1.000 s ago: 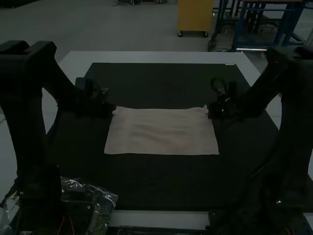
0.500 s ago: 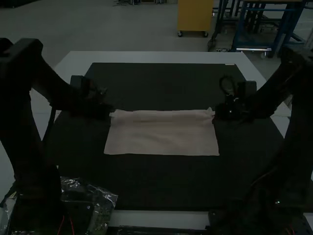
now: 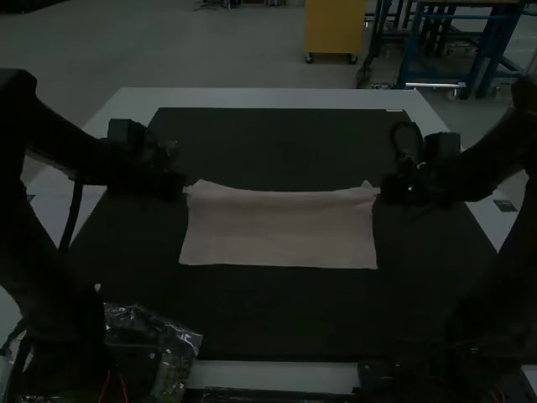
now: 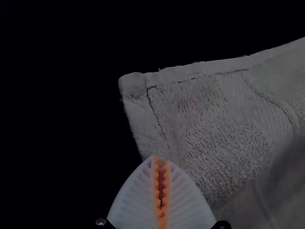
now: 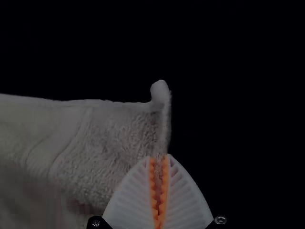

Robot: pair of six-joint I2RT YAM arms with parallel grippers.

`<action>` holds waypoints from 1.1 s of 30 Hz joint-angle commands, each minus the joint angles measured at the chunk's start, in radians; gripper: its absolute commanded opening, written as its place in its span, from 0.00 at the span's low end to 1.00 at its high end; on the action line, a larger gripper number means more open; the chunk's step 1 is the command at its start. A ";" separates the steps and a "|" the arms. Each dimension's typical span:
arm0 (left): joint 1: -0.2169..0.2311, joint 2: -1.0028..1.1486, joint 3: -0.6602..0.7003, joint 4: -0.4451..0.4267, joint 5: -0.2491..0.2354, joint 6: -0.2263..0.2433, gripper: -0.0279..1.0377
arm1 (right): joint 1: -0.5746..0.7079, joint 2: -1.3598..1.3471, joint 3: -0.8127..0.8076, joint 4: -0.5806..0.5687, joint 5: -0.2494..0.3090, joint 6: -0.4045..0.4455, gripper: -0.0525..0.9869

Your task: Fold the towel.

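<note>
The pale towel point(image 3: 277, 228) lies as a wide rectangle on the dark mat, its far edge pulled out sideways and sagging a little between the grippers. At its far left corner is my left gripper point(image 3: 185, 190); at the far right corner, my right gripper point(image 3: 382, 193). In the left wrist view, the left gripper point(image 4: 162, 160) is shut on the side edge close to a hemmed corner of the towel point(image 4: 205, 119). The right wrist view has the right gripper point(image 5: 158, 158) shut on the towel point(image 5: 109, 138) beside a corner that sticks up.
A dark mat point(image 3: 277, 319) covers most of the white table point(image 3: 268, 98). Clear plastic packaging point(image 3: 172, 348) lies at the near left, by the left arm's base.
My grippers have moved apart, the left one leftward and the right one rightward, each with its towel corner. The far edge is stretched wider, and wrinkles across the towel have smoothed.
</note>
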 commanded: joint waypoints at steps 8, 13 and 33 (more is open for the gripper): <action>0.057 -0.128 -0.009 -0.021 0.000 0.018 0.05 | -0.030 -0.069 0.008 -0.002 -0.068 -0.030 0.03; 0.082 -0.160 -0.026 -0.063 0.000 0.051 0.05 | -0.024 -0.093 0.016 -0.054 -0.112 -0.030 0.03; 0.074 -0.209 -0.084 -0.182 -0.047 0.140 0.05 | -0.016 -0.259 -0.033 -0.332 -0.117 -0.098 0.03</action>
